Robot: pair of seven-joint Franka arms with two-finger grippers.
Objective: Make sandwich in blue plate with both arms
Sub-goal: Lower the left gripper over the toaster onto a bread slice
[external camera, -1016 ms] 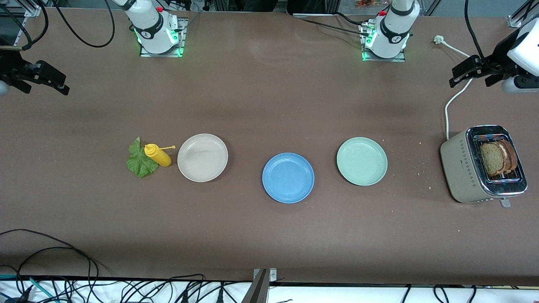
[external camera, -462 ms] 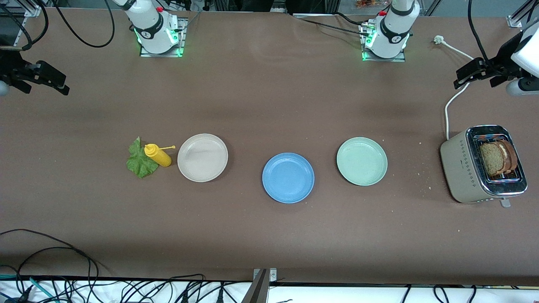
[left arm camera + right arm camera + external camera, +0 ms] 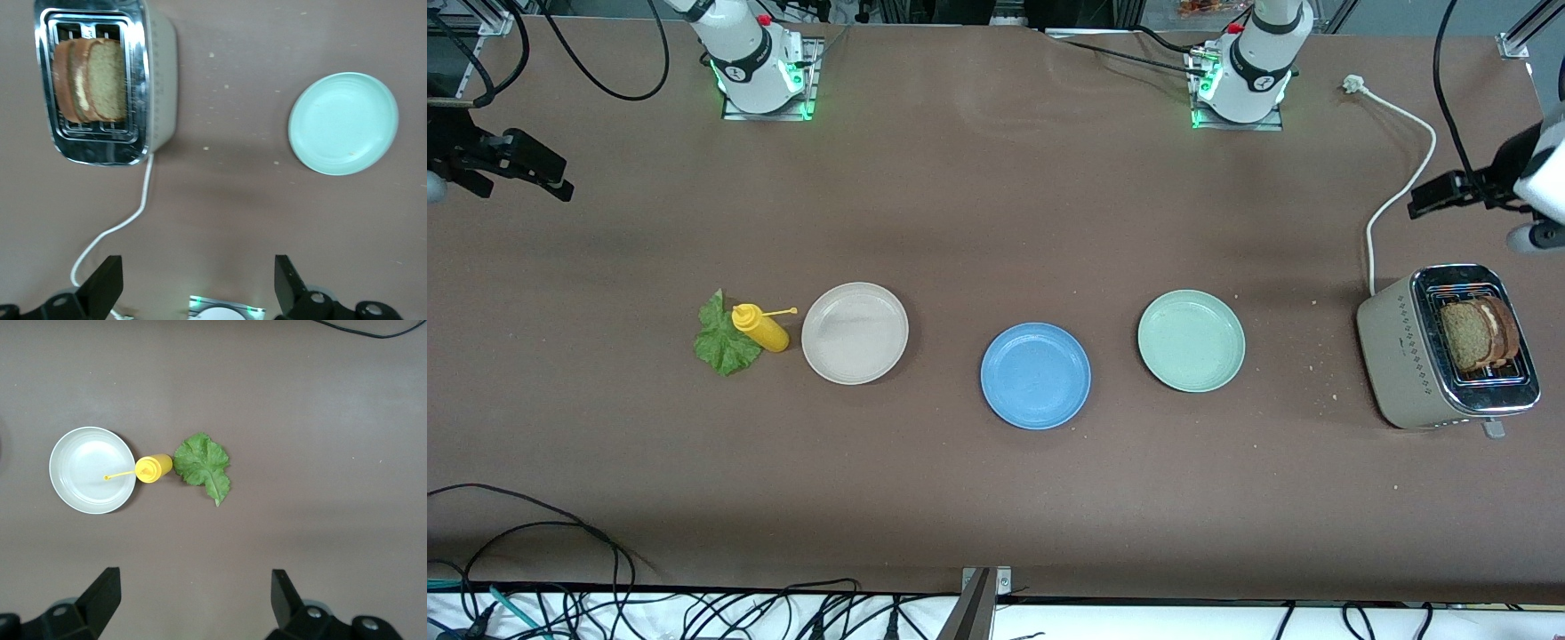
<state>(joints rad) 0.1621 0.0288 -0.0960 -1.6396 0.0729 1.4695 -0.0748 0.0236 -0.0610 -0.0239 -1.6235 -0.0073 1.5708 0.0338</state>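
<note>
both grippers are hanging in the air with their fingers spread wide and nothing between them. left gripper (image 3: pixel 1436 196) is hovering over the table (image 3: pixel 996 498) at the left arm's end, above the white cord (image 3: pixel 1392 200) that is running from the toaster (image 3: pixel 1396 351). right gripper (image 3: pixel 534 173) is hovering over the right arm's end of the table.

starting nearest the front camera, the blue plate (image 3: pixel 1035 375) is sitting bare in the middle of the table. a little farther from the camera, the green plate (image 3: pixel 1191 340) is lying toward the left arm's end and the white plate (image 3: pixel 855 332) toward the right arm's end, each apart from the blue one. a yellow bottle (image 3: pixel 759 327) is lying on its side just beside the white plate, its thin spout pointing toward that plate, and its base is touching a lettuce leaf (image 3: pixel 720 338) that is lying flat on the table. the toaster is resting near the left arm's end, and two bread slices (image 3: pixel 1478 334) are standing upright in its slots.

in the left wrist view, the toaster with the bread and the green plate are showing below the spread fingertips (image 3: pixel 103 287). in the right wrist view, the white plate, bottle and leaf are lying in a row.
</note>
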